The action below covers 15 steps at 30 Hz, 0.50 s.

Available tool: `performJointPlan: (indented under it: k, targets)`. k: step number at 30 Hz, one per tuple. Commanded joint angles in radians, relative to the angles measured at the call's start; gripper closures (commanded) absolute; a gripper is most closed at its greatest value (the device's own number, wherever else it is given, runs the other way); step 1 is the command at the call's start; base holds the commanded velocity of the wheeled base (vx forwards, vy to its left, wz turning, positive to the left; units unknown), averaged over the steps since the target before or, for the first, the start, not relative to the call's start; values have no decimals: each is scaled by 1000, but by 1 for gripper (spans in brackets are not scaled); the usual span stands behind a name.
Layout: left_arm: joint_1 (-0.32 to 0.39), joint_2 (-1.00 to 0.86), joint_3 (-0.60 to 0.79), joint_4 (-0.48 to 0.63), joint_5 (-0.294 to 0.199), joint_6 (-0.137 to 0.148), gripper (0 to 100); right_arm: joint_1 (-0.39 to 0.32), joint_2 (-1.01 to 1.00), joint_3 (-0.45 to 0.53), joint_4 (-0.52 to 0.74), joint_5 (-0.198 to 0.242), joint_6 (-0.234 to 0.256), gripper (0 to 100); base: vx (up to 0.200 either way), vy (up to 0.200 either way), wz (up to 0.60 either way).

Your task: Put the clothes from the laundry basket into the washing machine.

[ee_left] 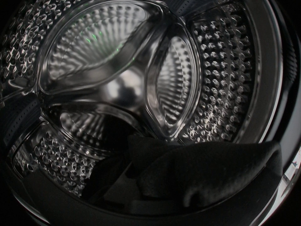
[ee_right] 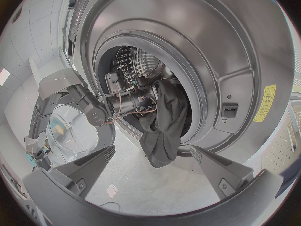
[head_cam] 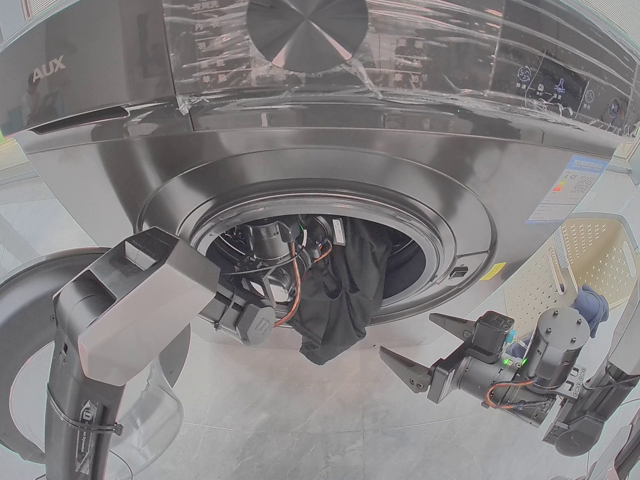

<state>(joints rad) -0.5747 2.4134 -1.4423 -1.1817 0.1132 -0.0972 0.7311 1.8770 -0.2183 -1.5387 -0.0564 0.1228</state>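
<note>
On the washing machine (head_cam: 320, 168), a brand word (head_cam: 49, 68) in pale letters stands on the dark panel at the upper left corner of the front. On the control panel (head_cam: 213, 41), under wrinkled plastic film, columns of small characters run beside the round dial (head_cam: 307, 18); I cannot read them. At the right end, a dark display (head_cam: 553, 88) carries round icons with tiny captions. A white and blue energy label (head_cam: 572, 188), with coloured bars and a square code, is stuck near the right edge of the front. A yellow warning sticker (ee_right: 264, 103) with dark characters sits just beside the door latch (ee_right: 229, 110).
</note>
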Motion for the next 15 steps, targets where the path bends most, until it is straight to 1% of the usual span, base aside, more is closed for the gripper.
performJointPlan:
  k: [1, 4, 6, 7, 14, 15]
  targets:
    - [6, 36, -90, 17, 31, -2, 100, -7, -4, -1, 0, 0, 0, 0, 0, 0, 0]
    - [7, 42, -104, 16, 33, -2, 100, -13, -1, -1, -1, 1, 0, 0, 0, 0, 0]
    - [7, 50, -102, 8, 40, -2, 100, -4, -1, -1, 0, 0, 0, 0, 0, 0, 0]
    - [7, 50, -101, 8, 45, -2, 0, -1, -1, -3, 0, 0, 0, 0, 0, 0, 0]
    - [-4, 36, -53, 20, 48, -4, 0, -12, -4, -6, -1, 0, 0, 0, 0, 0, 0]
    - [-8, -20, 54, 47, 40, -2, 0, -10, -4, -3, -1, 1, 0, 0, 0, 0, 0]
